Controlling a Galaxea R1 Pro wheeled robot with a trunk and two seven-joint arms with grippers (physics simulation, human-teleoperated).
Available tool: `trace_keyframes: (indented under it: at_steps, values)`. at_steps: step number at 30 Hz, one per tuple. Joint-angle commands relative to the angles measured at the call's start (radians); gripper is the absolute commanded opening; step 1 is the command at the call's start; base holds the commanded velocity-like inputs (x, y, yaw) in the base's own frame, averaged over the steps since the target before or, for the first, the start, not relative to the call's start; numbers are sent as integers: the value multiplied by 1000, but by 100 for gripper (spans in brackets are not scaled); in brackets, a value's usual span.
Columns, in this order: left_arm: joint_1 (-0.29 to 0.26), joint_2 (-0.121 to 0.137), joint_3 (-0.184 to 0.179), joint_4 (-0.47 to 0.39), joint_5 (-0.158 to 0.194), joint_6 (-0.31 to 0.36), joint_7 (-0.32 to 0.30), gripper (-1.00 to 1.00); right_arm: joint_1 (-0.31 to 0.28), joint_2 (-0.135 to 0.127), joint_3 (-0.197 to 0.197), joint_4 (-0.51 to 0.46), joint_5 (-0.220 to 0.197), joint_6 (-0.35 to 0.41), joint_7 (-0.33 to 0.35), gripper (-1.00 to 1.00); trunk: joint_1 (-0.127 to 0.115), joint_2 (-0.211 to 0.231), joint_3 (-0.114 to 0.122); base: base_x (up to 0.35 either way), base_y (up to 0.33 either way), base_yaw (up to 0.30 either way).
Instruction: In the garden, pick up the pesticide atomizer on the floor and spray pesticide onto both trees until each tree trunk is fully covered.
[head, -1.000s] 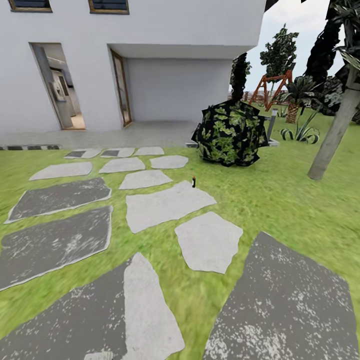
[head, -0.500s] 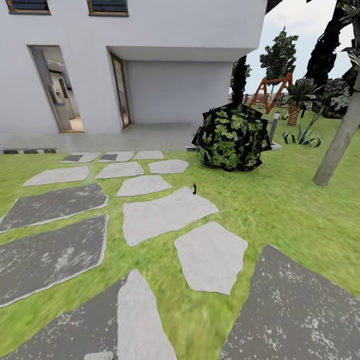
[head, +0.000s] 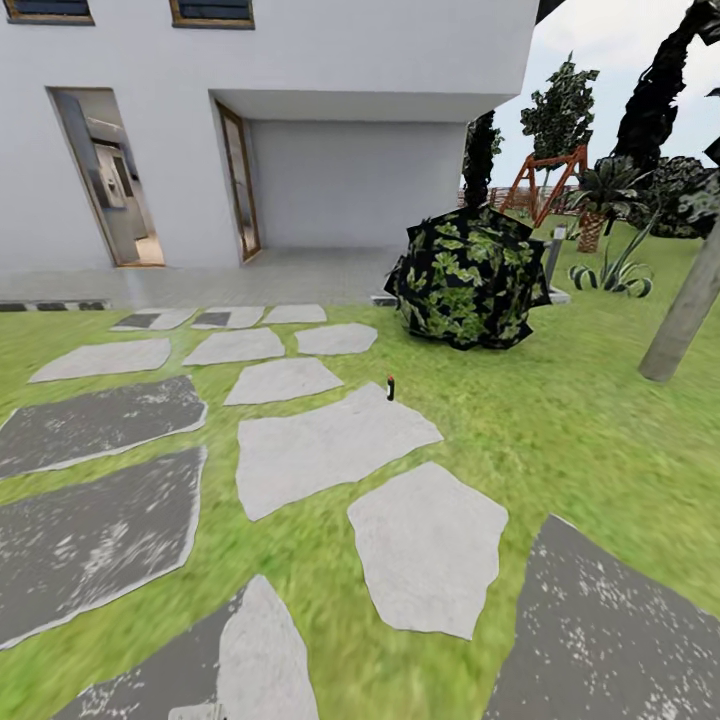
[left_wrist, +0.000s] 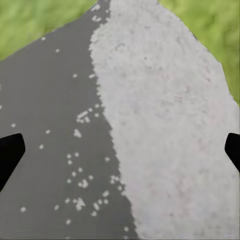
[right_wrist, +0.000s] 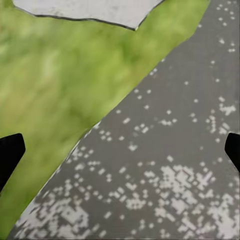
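Observation:
The pesticide atomizer (head: 390, 387), a tiny black bottle with a red top, stands upright at the far edge of a pale stone slab (head: 330, 450) in the lawn, some way ahead of me. A thick grey-tan tree trunk (head: 685, 315) leans at the right edge of the head view, its foliage cut off. My left gripper (left_wrist: 120, 150) hangs open over a half-dark, half-pale slab, with only its black fingertips (left_wrist: 10, 150) showing. My right gripper (right_wrist: 120, 150) is open above a speckled dark slab and grass, nothing between its fingers (right_wrist: 10, 150).
A round dark-leaved bush (head: 468, 275) sits behind and right of the bottle, with a grey post lamp (head: 555, 255) beside it. A white house with an open doorway (head: 100, 180) closes the back. A swing frame (head: 545, 180) and a palm (head: 600, 200) stand far right.
The whole head view has shifted: the camera has advanced, so slabs, bush and bottle look nearer and lower. Nothing in the garden itself has moved.

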Motion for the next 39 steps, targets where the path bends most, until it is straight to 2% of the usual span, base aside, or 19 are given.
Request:
trace_keyframes:
  at_steps: [1,25,39]
  values:
    - [0,0,0,0,0,0,0,100,0,0,0,1,1,0,0,100,0,0,0,343,0,0]
    - [0,0,0,0,0,0,0,100,0,0,0,4,1,0,0,100,0,0,0,343,-1,0]
    - [0,3,1,0,1,0,0,100,0,0,0,6,3,0,0,100,0,0,0,343,-67,0]
